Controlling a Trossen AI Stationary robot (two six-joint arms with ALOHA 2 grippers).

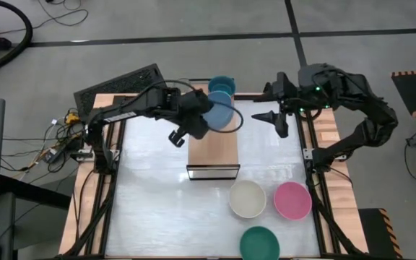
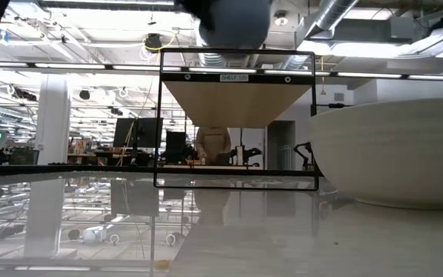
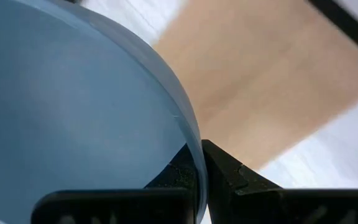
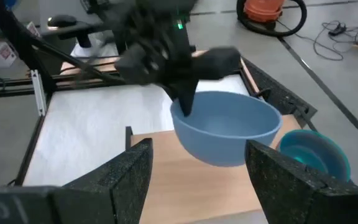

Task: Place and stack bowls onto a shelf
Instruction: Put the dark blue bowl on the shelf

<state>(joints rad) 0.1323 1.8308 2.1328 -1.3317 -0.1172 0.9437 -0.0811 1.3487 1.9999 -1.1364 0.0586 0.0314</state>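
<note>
- While the left end effector (image 4: 182, 99) carries the grey-blue bowl (image 1: 219, 115), it's clenched on the rim — one finger inside, one outside in the left wrist view.
- Bowl hangs above the far end of the shelf (image 1: 213, 150), clear of the board, near the cyan bowl (image 1: 221, 87) that sits on the shelf's far end. Looks like more than one bowl nested there; can't tell how many.
- Right end effector (image 1: 275, 115) waits off the shelf's right side, fingers spread, holding nothing.
- Step in hand, as I read it: set the grey-blue bowl down on the shelf.
  - Bring the bowl level before lowering; a rim pinch lets it tilt.
  - Grey-blue looks larger than the cyan one, so stacking it on top would likely sit badly — bare board next to it seems safer.
  - Keep it centred across the board's width, then lower until the base touches before releasing.
  - Lift straight up afterwards so the inner finger doesn't drag the rim.
- Still on the table: white bowl (image 1: 248, 198), pink bowl (image 1: 292, 200), dark green bowl (image 1: 259, 243), all near the front edge.
- Writing: a small tag on the shelf's front frame reads something like "SHELF 100" in the low view — not fully sure. No brands visible.
</note>
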